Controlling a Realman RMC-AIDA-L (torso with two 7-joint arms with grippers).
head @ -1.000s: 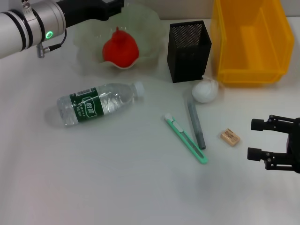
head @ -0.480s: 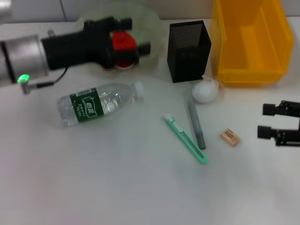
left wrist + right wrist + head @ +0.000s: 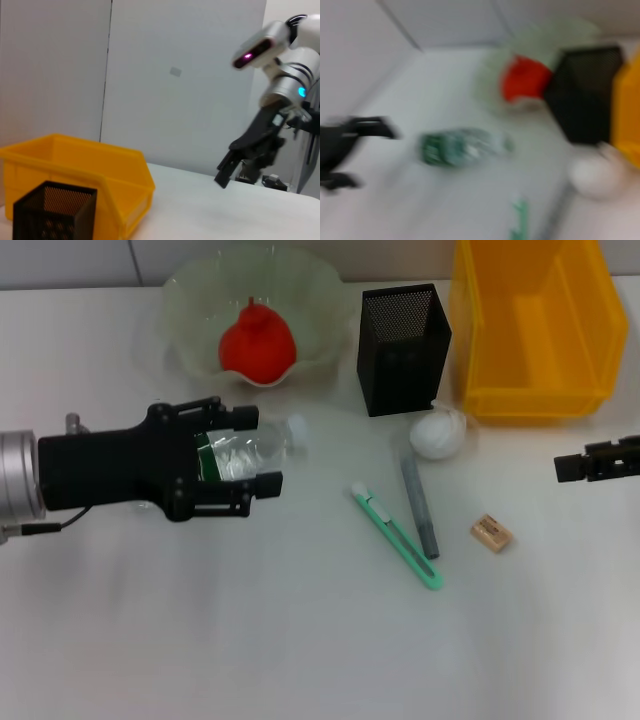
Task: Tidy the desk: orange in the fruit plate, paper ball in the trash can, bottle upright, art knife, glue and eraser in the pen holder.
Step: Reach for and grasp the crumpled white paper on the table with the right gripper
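Observation:
A clear water bottle [image 3: 250,445] with a green label lies on its side on the white desk [image 3: 300,640]. My left gripper [image 3: 255,450] is open, held well above the desk near the bottle. The orange [image 3: 257,348] sits in the pale green fruit plate [image 3: 190,310]. The white paper ball [image 3: 438,435], the grey glue stick [image 3: 419,502], the green art knife [image 3: 397,536] and the tan eraser [image 3: 491,532] lie on the desk near the black mesh pen holder [image 3: 403,348]. My right gripper [image 3: 598,462] is at the right edge, apart from everything.
A yellow bin [image 3: 530,325] stands at the back right beside the pen holder; both also show in the left wrist view, bin [image 3: 75,165] and holder [image 3: 50,210]. The paper ball lies close to the holder's and bin's front.
My left arm has moved from over the fruit plate toward the lying bottle, its fingers now wide open. My right gripper has drawn back toward the right edge.

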